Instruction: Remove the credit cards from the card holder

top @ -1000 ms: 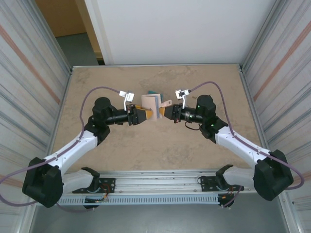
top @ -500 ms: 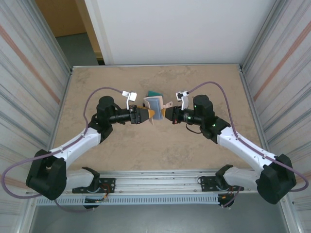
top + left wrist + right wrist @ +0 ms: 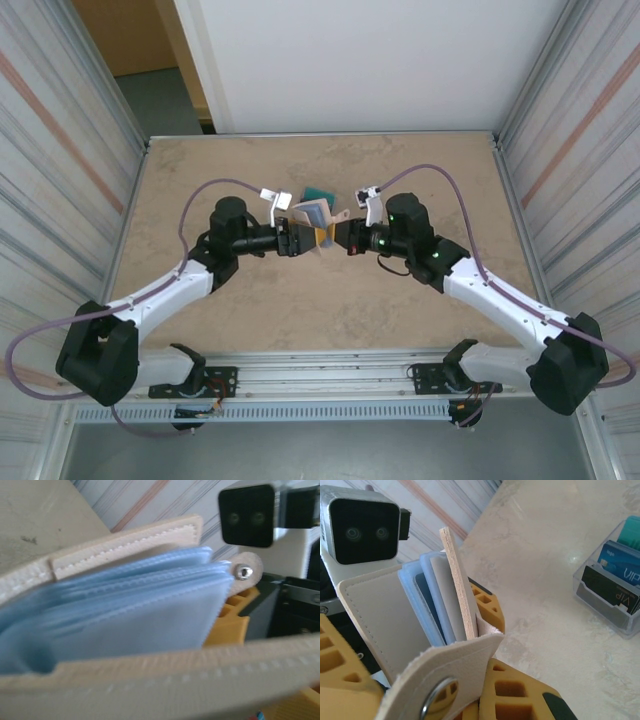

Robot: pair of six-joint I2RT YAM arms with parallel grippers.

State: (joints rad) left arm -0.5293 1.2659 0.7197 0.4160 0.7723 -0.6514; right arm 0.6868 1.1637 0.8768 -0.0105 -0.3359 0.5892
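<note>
the likeliest failure is judged to be a wrong pinch: in the right wrist view the credit cards (image 3: 426, 598) left inside the card holder (image 3: 375, 615) are seen sunk in its pale blue pockets with hardly any edge showing, so a pocket layer or a tan flap could be caught instead of 1 card. a second risk is judged to lie in the hold itself, since the holder is kept off the table (image 3: 250, 300) by 1 flap only, near the snap tab (image 3: 455, 675); a push or pull along the pockets could twist it, fold it shut or drag it free. 2 cards might also be drawn together and 1 dropped short of the clear box (image 3: 600, 602), where other cards stand upright. the right gripper (image 3: 338, 238) is seen clamped on the card holder at that flap. the left gripper (image 3: 299, 240) is placed right against the opposite, open side; its jaws are wide apart, though its fingers are masked by the holder in its own wrist view. the holder is thus found between the 2 grippers, over the middle of the table, opened like a fan with the pocket mouths turned toward the left gripper, and the clear box is set just beyond it, apart from both.
</note>
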